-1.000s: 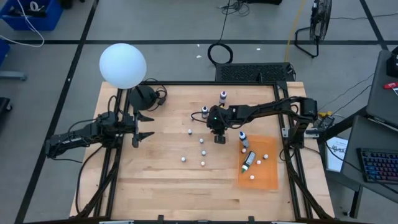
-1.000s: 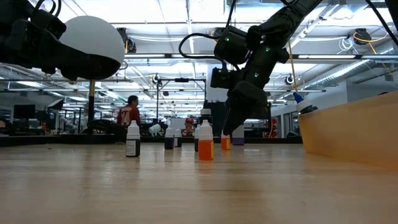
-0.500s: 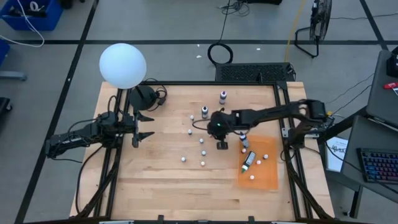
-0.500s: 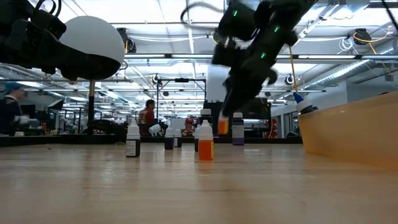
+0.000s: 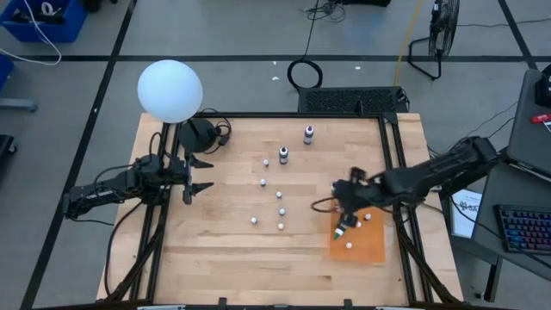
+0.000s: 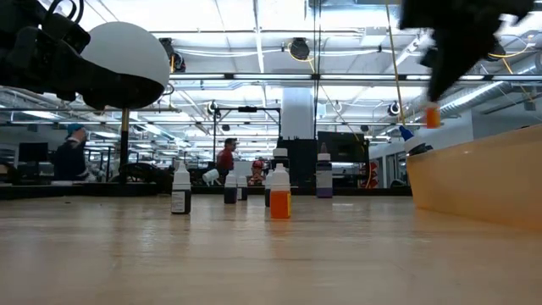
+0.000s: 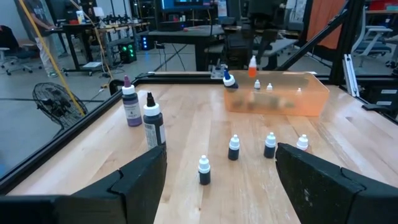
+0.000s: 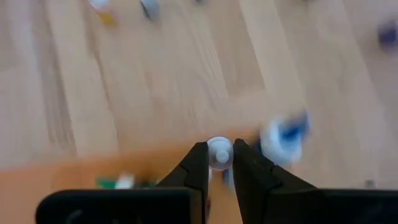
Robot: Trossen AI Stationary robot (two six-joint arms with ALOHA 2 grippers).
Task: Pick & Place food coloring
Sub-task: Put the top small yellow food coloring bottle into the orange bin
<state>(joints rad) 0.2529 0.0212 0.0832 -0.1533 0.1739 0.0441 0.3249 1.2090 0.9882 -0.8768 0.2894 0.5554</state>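
Right gripper (image 8: 217,163) is clamped on an orange food coloring bottle (image 6: 432,115), carried upright above the orange tray (image 5: 370,245) below it, presumably for drop-off. Left gripper (image 5: 191,176) waits wide open.

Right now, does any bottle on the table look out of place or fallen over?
Yes. One green-capped bottle lies on its side in the orange tray, while the bottles on the bare wood stand upright. Nothing looks spilled.

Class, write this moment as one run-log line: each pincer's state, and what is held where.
right pincer: shut on orange food coloring bottle, above orange tray | left pincer: open, waiting at table's left | most other bottles: standing on table
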